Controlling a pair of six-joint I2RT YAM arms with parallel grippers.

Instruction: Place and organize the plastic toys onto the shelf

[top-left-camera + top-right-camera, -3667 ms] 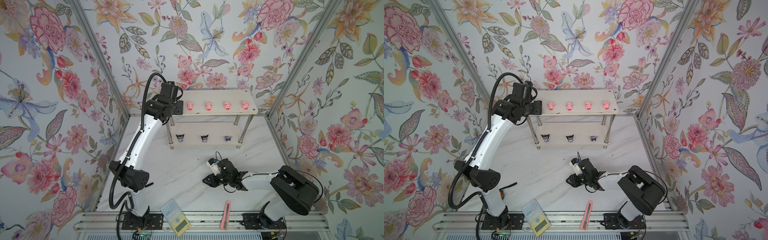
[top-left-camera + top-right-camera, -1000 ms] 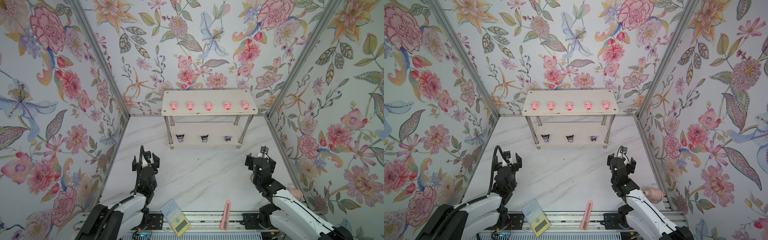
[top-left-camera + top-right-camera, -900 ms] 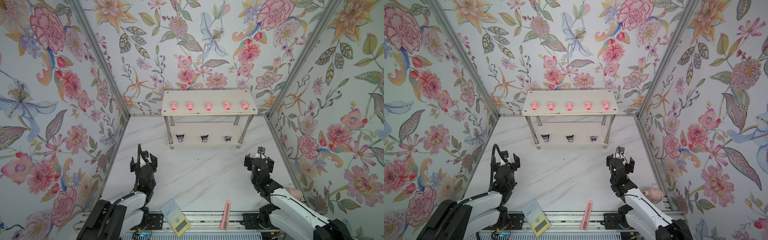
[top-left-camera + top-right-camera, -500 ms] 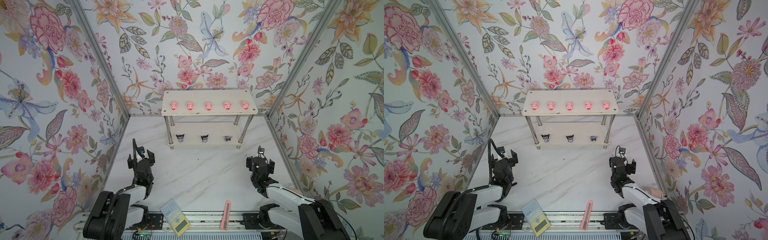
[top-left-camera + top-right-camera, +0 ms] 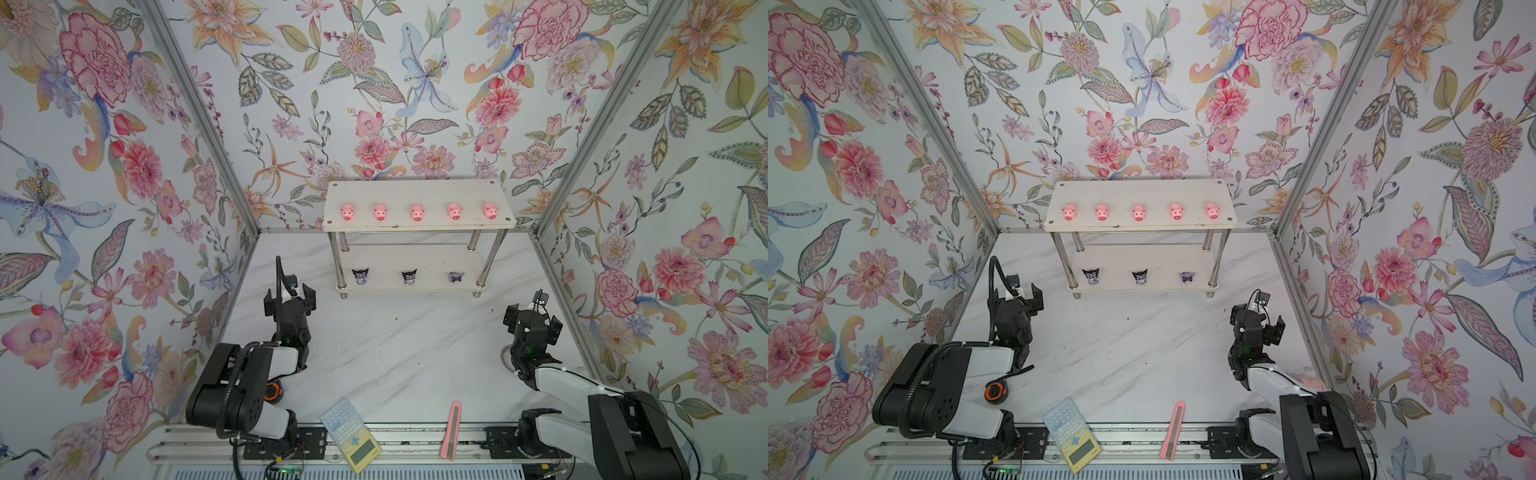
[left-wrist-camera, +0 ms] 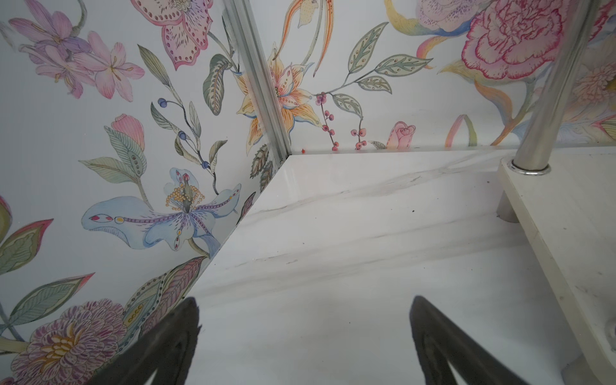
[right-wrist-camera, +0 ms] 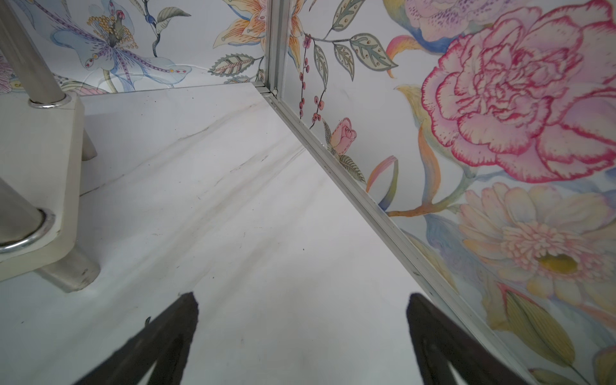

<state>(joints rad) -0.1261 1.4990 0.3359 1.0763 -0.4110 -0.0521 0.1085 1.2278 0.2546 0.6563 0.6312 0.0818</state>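
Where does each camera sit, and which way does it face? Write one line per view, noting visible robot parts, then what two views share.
Both top views: high above the near edge, looking down at the table, the shelf, the left end effector and the right end effector.
Left wrist: low behind the left end effector, facing the back-left wall corner; its open fingers frame bare table.
Right wrist: low behind the right end effector, facing the back-right corner; open fingers show.
Shared: both wrist views catch a shelf leg.

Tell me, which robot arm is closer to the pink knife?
Right. The right gripper is farther back than the pink knife and a bit to its right; the left gripper is farther away, well off to its left.
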